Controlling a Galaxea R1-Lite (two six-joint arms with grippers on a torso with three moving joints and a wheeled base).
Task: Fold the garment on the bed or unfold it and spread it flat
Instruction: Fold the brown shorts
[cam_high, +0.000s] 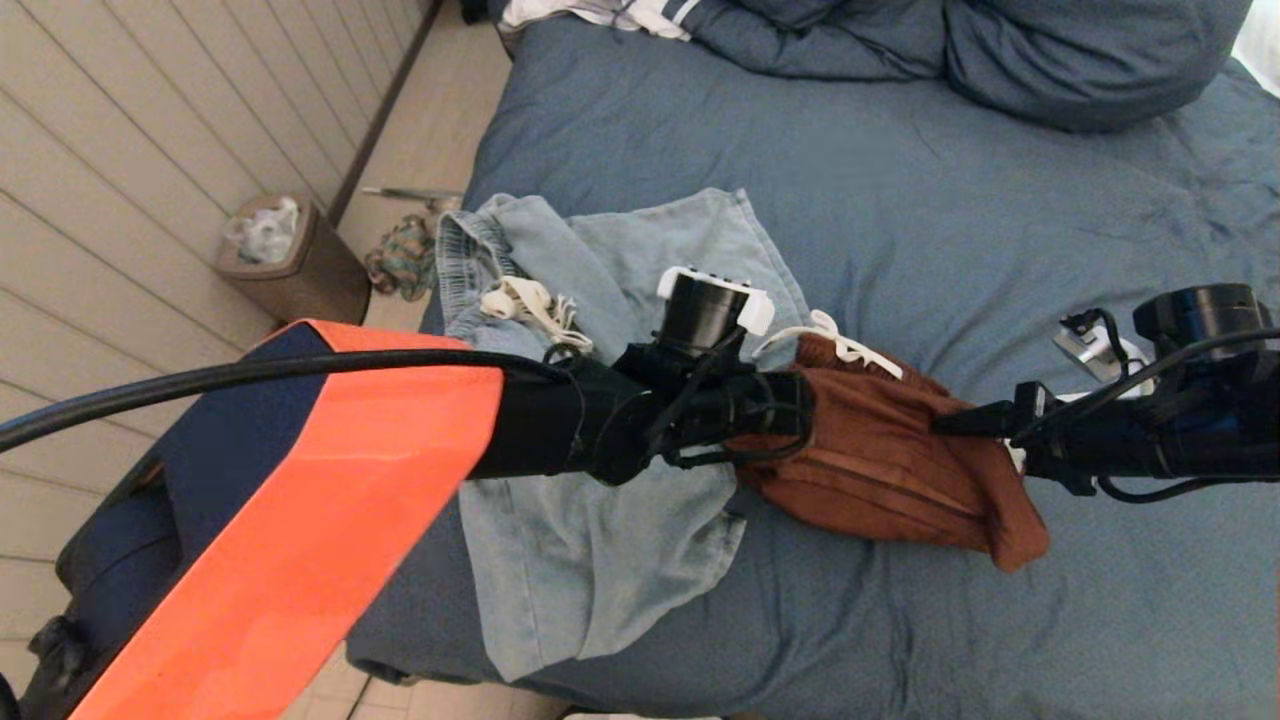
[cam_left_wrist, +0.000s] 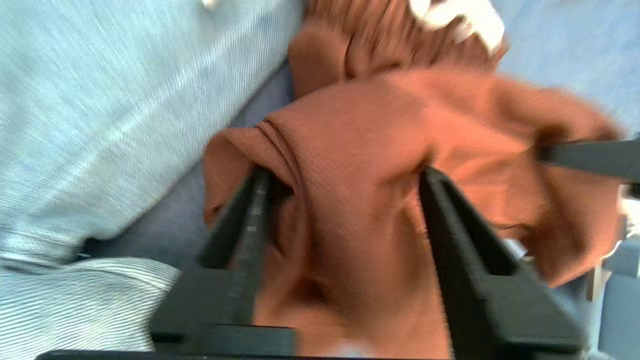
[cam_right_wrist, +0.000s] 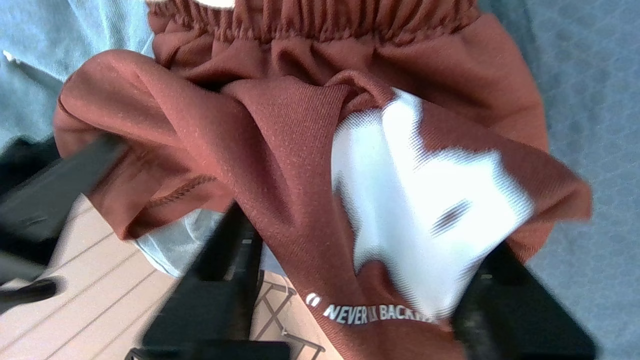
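The left gripper (cam_left_wrist: 340, 200) has its jaws spread, with a fold of the rust-brown shorts (cam_high: 880, 450) bunched between them. The right gripper (cam_right_wrist: 360, 280) is likewise spread around the shorts' hem near a white print, opposite the left. The shorts sit crumpled on the bed (cam_high: 1000, 250), just beside pale blue denim shorts (cam_high: 590, 480) lying at the bed's left edge. To the right stretches bare blue cover; a duvet (cam_high: 1000, 50) bunches at the far end.
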